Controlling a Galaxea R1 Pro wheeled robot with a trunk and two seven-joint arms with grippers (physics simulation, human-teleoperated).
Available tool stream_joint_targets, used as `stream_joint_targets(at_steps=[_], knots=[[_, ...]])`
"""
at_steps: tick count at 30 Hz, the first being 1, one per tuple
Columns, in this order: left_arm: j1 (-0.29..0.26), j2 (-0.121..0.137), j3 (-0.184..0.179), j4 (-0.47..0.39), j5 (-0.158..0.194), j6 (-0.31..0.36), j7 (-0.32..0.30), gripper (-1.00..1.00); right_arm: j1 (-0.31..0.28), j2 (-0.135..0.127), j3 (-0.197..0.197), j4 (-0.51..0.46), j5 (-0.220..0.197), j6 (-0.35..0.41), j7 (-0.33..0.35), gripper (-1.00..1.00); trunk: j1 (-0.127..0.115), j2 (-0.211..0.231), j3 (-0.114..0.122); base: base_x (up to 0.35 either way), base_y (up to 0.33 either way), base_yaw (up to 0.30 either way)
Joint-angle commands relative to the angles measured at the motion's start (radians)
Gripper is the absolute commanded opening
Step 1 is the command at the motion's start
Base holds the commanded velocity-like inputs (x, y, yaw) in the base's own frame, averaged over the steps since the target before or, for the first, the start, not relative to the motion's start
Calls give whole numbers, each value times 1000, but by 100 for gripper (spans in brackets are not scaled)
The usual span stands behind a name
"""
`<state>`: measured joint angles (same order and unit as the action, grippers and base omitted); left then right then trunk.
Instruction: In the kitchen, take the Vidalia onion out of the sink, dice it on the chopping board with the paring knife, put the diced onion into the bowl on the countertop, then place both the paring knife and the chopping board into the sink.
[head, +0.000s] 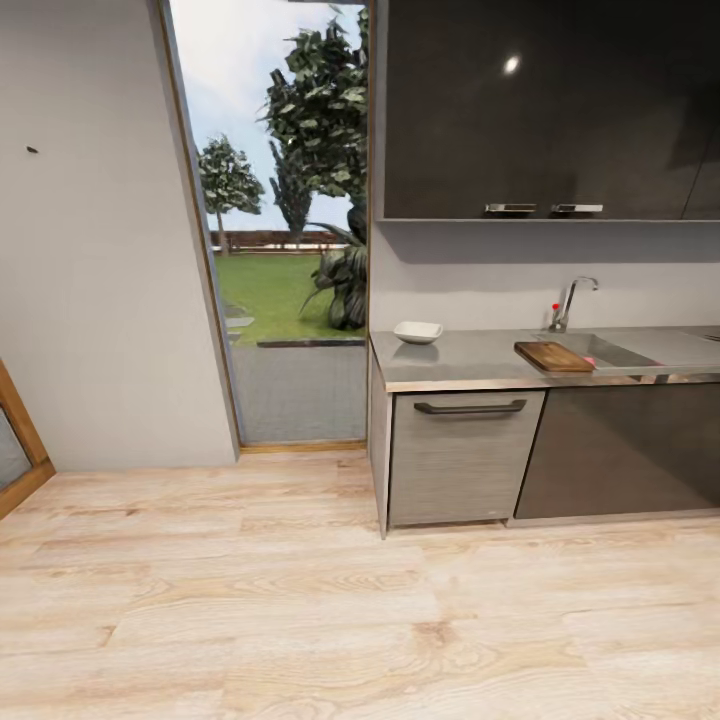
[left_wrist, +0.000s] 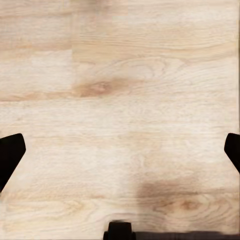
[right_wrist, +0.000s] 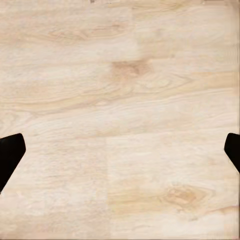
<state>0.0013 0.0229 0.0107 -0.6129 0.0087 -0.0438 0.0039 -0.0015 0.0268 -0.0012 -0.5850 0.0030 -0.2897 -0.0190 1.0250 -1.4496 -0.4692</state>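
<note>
A pale wooden floor (head: 250, 600) runs to a grey wall (head: 90, 250). A tall doorway (head: 285, 250) opens onto lawn and trees (head: 320, 110). Dark upper cabinets (head: 540, 110) hang above a handled drawer front (head: 465, 455).

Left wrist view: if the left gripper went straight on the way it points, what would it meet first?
The pale wooden plank floor. The open left gripper points at it with nothing between, though how far off is unclear.

Domestic kitchen.
Grey countertop (head: 470, 358) with sink (head: 625, 352), faucet (head: 572, 300), cabinets (head: 545, 110); garden doorway (head: 285, 230).
</note>
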Motion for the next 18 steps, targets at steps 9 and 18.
stream_joint_targets(at_steps=[9,18], knots=[[0,-1,-2,26,1,-46,-1,100,0,-8,3,-20,0,-24,-7,100,0,0,-1,0,0,0],[0,2,-2,56,0,-79,-1,100,0,-7,5,6,0,-63,-7,100,0,0,-1,0,-47,0]])
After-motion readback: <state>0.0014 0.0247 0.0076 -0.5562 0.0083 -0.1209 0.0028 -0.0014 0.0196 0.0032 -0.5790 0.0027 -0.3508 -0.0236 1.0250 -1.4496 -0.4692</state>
